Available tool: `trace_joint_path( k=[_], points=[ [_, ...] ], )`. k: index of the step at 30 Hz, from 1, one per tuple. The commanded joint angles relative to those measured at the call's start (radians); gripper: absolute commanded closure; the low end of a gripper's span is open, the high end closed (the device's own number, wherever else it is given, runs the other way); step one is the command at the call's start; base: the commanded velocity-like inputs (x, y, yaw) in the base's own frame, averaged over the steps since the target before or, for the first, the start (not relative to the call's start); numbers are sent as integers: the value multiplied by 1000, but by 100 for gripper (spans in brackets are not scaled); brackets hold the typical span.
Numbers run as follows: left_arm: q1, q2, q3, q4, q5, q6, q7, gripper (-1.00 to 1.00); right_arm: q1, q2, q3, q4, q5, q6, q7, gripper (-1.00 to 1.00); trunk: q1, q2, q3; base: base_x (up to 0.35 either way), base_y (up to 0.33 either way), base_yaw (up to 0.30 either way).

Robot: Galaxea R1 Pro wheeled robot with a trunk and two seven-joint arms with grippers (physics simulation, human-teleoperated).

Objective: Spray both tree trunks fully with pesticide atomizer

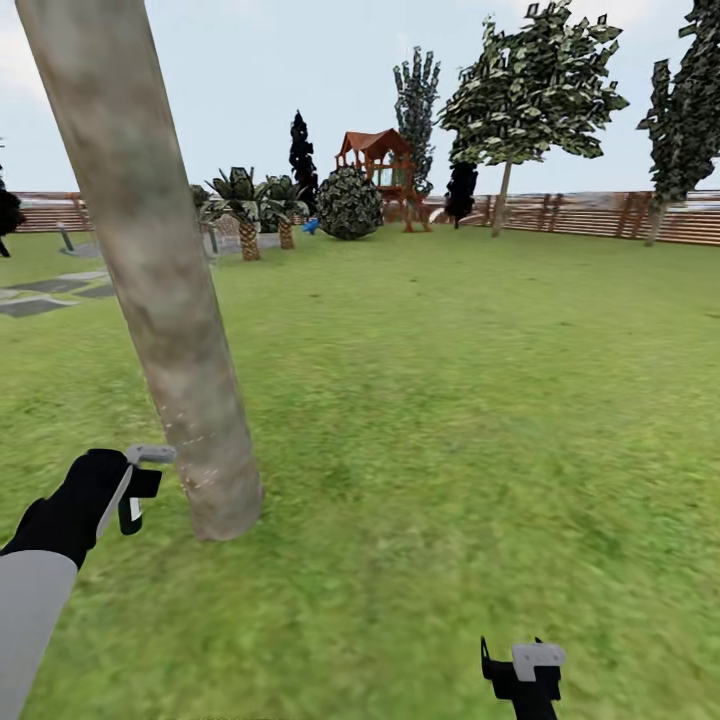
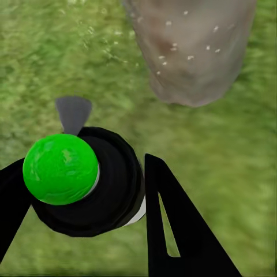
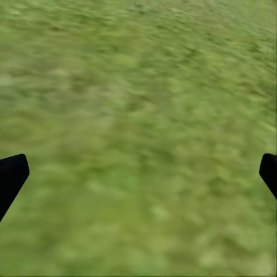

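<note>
Atomizer (image 2: 81,182) between left jaws, near trunk (image 2: 193,49)

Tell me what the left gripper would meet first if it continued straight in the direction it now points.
Probably the tree trunk: the left gripper, shut on the atomizer, points toward its base, though depth is unclear.

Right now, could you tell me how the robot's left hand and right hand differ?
The left hand is shut on a black atomizer with a round green cap, beside the thick grey-tan mottled tree trunk. The right hand is open and empty, over bare green grass. Both have black fingers.
</note>
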Motion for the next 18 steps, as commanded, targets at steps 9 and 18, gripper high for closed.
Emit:
trace_joint_path(
  k=[9, 18],
  points=[
    [0, -1, 0, -1, 0, 0, 0, 100, 0, -3, -1, 0, 0, 0, -1, -100, 0, 0, 0, 101, -275, 60],
    [0, 1, 1, -4, -1, 0, 1, 100, 0, -3, -1, 0, 0, 0, -1, -100, 0, 0, 0, 79, -275, 0]
  ],
)
